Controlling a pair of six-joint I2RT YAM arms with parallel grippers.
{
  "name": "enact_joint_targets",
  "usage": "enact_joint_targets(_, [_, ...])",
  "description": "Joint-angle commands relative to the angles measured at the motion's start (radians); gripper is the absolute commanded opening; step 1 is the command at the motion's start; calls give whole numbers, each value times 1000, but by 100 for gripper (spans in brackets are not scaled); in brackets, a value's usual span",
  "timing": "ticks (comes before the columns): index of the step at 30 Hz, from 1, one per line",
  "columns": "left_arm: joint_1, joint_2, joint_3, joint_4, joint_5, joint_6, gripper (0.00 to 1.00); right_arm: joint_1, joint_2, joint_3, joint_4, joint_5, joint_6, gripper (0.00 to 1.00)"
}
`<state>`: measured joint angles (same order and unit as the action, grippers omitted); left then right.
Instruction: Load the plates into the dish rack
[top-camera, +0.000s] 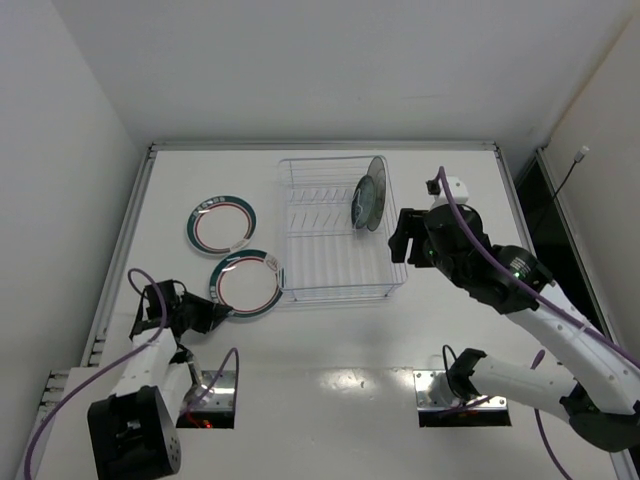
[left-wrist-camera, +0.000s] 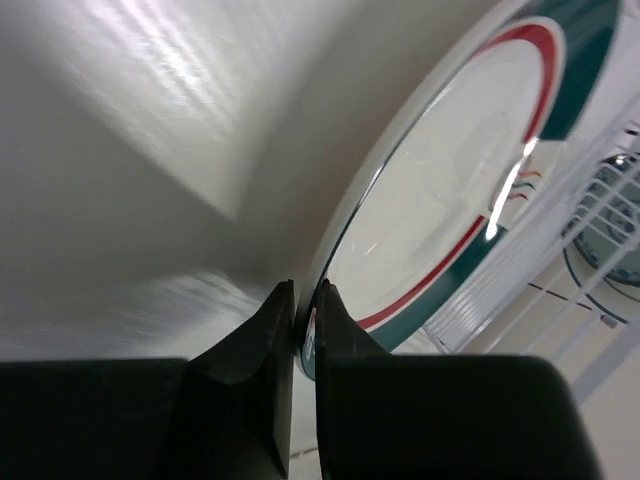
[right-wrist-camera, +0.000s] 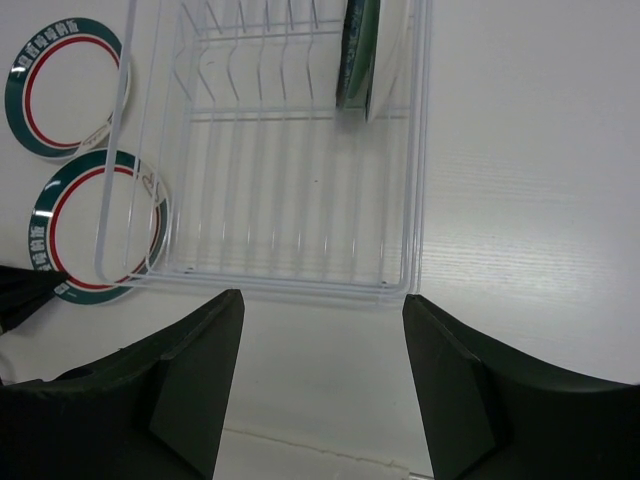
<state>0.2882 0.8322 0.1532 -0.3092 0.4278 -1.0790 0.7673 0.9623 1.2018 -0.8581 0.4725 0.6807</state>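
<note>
Two white plates with green rims and red rings lie left of the clear dish rack (top-camera: 300, 290): a far one (top-camera: 220, 225) and a near one (top-camera: 246, 283). My left gripper (top-camera: 214, 314) is shut on the near plate's left rim; in the left wrist view the fingers (left-wrist-camera: 270, 350) pinch the plate's edge (left-wrist-camera: 450, 200). A teal patterned plate (top-camera: 366, 198) and a pale plate (top-camera: 380, 190) stand upright at the rack's far right. My right gripper (top-camera: 405, 240) is open and empty, above the rack's right side. The right wrist view shows the rack (right-wrist-camera: 300, 283), the standing plates (right-wrist-camera: 355, 50) and both green-rimmed plates (right-wrist-camera: 65, 85) (right-wrist-camera: 100, 225).
The near plate's right edge touches or overlaps the rack's near left corner. Raised table edges run along the left (top-camera: 130, 230) and the back (top-camera: 320, 146). Purple cables trail from both arms.
</note>
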Motion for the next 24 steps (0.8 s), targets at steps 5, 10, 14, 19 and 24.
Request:
enact_joint_targets(5, [3,-110,117,-146,-8,-2,0,-6,-8,39,14,-15,8,62])
enact_joint_targets(10, [-20,-119,322,-240,-18,10,0,-6,-8,15,68,-70,8,64])
enact_joint_targets(14, [-29,-84,431,-267,3,10,0,-6,12,-50,139,-161,8,67])
enact_joint_targets(19, [-40,-65,564,-278,12,31,0,-6,33,-111,249,-323,8,69])
enact_joint_targets(24, [-70,-65,631,-196,31,56,0,-6,53,-200,454,-490,54,77])
